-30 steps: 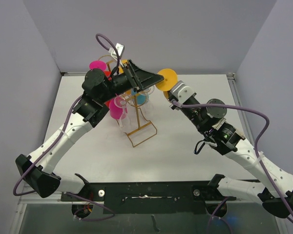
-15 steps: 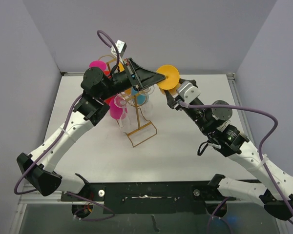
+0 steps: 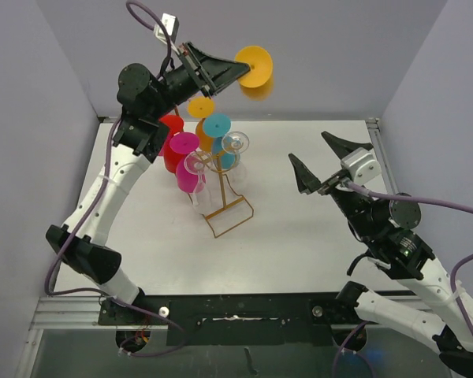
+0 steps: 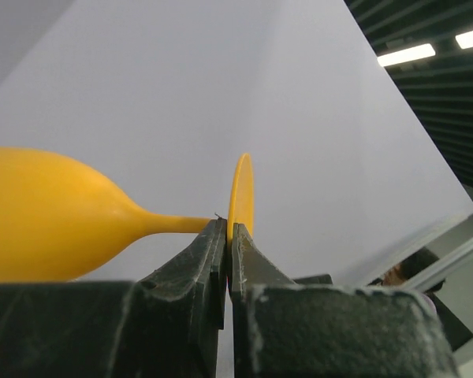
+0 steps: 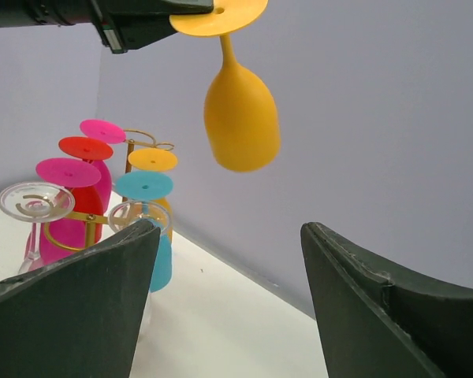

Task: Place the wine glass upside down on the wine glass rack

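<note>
The wine glass [image 3: 255,66] is yellow and hangs bowl-down, high above the table's back edge. My left gripper [image 3: 230,71] is shut on the rim of its round foot [image 4: 242,193], and its bowl [image 4: 39,216] fills the left of the left wrist view. The right wrist view has the glass [image 5: 240,118] hanging upside down from that gripper [image 5: 134,20]. The gold wire wine glass rack [image 3: 229,216] stands below and left of the glass. My right gripper [image 3: 310,148] is open and empty to the right of the rack, with the fingers [image 5: 87,299] wide apart.
Several glasses hang on the rack: red [image 3: 170,126], magenta [image 3: 184,145], orange [image 3: 201,108], teal [image 3: 217,125] and clear ones [image 3: 235,142]. Grey walls close off the left, back and right sides. The table [image 3: 299,228] shows bare white to the right of the rack.
My left gripper shut on the yellow glass's foot and lifted it up and back. My right gripper let go of the glass, opened wide and drew back to the right.
</note>
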Motion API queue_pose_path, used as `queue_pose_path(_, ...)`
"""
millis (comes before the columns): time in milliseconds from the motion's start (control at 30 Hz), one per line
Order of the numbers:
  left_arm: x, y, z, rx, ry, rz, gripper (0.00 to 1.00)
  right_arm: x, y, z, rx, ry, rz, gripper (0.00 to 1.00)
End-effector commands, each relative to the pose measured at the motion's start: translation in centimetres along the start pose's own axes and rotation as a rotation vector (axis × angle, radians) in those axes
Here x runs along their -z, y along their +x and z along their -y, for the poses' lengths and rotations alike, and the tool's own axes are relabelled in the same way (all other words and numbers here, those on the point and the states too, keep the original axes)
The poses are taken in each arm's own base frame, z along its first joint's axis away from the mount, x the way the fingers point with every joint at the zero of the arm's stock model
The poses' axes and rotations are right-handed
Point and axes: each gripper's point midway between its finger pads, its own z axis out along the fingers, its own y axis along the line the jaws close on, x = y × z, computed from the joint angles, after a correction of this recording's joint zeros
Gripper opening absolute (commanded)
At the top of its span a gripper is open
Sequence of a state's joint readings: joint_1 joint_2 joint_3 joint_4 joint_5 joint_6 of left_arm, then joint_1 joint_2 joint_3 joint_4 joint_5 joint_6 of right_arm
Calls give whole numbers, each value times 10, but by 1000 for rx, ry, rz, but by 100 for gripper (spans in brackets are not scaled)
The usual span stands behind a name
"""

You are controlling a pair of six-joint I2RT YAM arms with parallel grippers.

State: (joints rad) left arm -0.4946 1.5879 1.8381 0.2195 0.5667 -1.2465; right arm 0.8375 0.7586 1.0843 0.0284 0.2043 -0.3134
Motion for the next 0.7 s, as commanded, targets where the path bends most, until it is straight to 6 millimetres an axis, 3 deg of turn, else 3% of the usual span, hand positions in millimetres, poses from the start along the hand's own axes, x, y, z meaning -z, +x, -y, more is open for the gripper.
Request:
queue_pose_path(0,-7,-40,-3,-50,-11,51,0,11,-9,7,-94,34,42,74)
queue_pose_path(267,-9,-99,-68,-2,-102,117,0,20,-9,2,-168,17,52,75)
queue_pose_path(533,11,-132,-135,56,-280,184,0,19,0,-7,-223,-2,31,75)
queue_pose_path(667,24,-137,-160,81,-328,191,0,18,5,-11,-240,-12,17,75)
